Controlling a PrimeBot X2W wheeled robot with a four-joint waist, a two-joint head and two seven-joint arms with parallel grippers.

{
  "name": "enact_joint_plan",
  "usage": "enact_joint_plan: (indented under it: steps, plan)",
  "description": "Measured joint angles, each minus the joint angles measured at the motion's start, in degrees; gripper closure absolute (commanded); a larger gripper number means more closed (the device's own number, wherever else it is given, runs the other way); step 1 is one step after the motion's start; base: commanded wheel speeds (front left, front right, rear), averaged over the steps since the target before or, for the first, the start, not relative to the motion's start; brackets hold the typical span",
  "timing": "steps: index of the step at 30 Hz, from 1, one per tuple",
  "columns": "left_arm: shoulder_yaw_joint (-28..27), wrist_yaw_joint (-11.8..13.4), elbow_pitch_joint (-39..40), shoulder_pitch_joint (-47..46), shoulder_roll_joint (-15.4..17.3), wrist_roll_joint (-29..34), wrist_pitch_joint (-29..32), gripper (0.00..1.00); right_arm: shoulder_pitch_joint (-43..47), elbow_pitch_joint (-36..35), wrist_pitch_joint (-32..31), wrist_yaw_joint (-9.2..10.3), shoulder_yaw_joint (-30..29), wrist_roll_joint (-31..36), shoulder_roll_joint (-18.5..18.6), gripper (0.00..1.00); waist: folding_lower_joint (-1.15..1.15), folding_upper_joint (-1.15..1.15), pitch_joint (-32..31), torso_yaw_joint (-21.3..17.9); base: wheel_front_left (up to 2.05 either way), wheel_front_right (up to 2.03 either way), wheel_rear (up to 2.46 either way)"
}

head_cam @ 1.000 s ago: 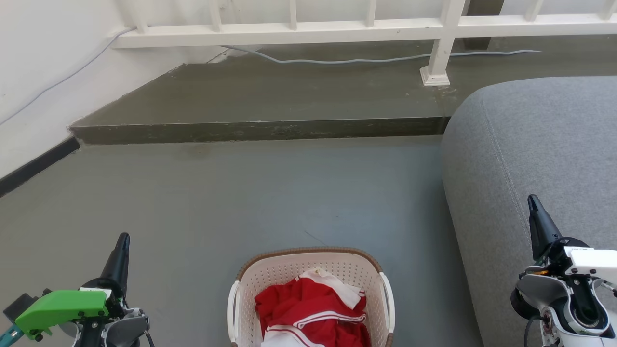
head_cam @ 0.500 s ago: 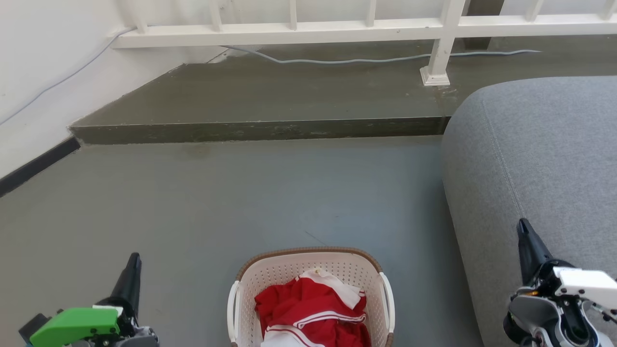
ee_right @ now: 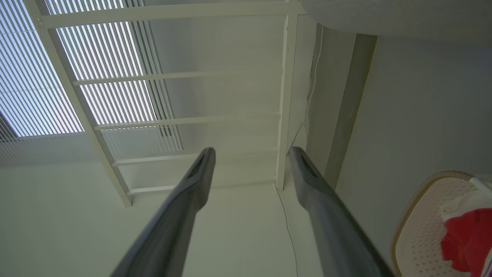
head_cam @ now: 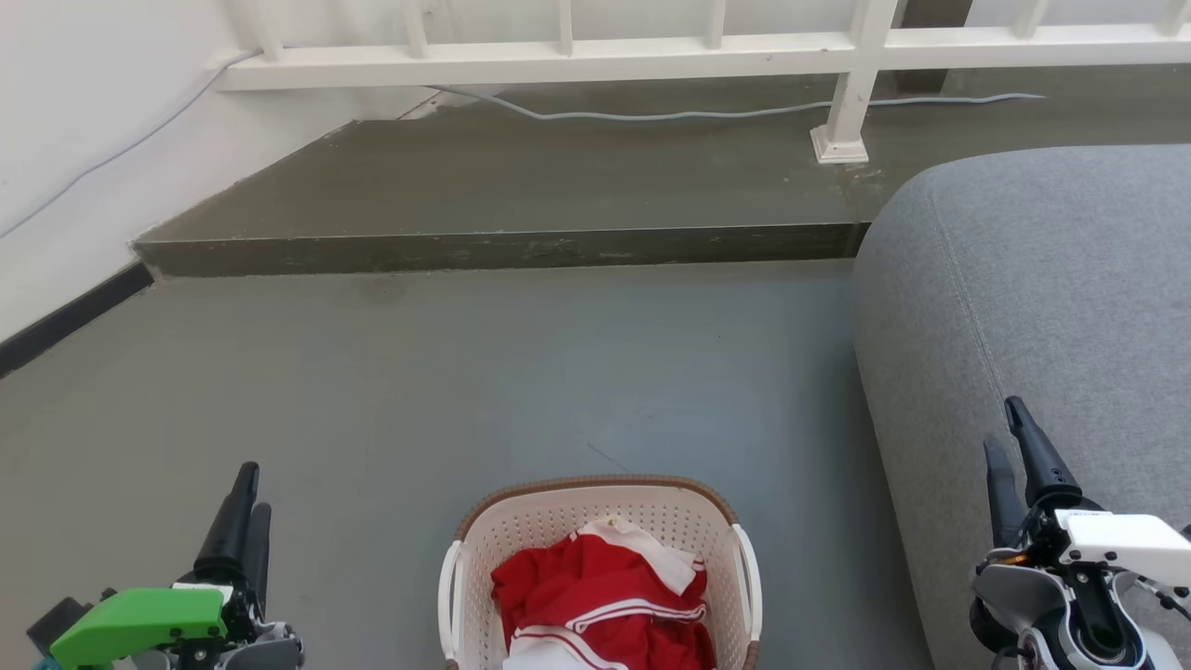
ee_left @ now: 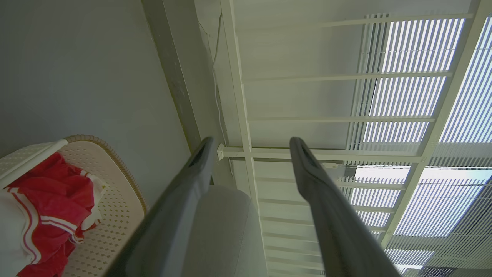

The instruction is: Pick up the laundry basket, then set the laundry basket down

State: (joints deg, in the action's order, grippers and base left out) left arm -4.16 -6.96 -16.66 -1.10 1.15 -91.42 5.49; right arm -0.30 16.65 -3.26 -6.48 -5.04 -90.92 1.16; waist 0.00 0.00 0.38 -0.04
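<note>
Where the grey floor (head_cam: 465,372) spreads out before us, we see a grey sofa (head_cam: 1042,279) along its right side and a raised dark step (head_cam: 521,177) across its far edge, with a white railing (head_cam: 558,63) at the back of the step. The laundry basket (head_cam: 558,521) stands upright on the floor at its near edge, midway between our arms and a little left of the sofa, touching neither gripper. Red-and-white clothes (head_cam: 595,596) lie crumpled inside it, below the brown rim. Our left gripper (head_cam: 253,493) hangs over the floor's near left part, well apart from the basket, its two dark fingers spread with nothing between them. Our right gripper (head_cam: 1002,426) hangs in front of the sofa's near end, fingers likewise parted and empty. In both wrist views the gap between the fingers is plain.
</note>
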Motion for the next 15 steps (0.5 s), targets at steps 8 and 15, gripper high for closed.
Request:
enact_joint_plan:
  steps: [8, 15]
  plan:
    - [0.3, 0.0, 2.2, 0.0, 0.9, 2.5, -1.4, 0.0, 0.0, -1.5, 1.7, -0.01, 1.6, 3.3, 0.3, 0.0, 0.0, 0.0, 0.2, -0.1, 0.0, 0.0, 0.0]
    - [1.5, 0.0, 3.9, -0.1, 2.3, 6.4, -3.3, 0.0, -0.1, -3.0, 3.0, -0.01, 3.4, 8.0, 1.2, 0.0, 0.0, 0.0, 0.3, -0.2, 0.0, 0.0, 0.0]
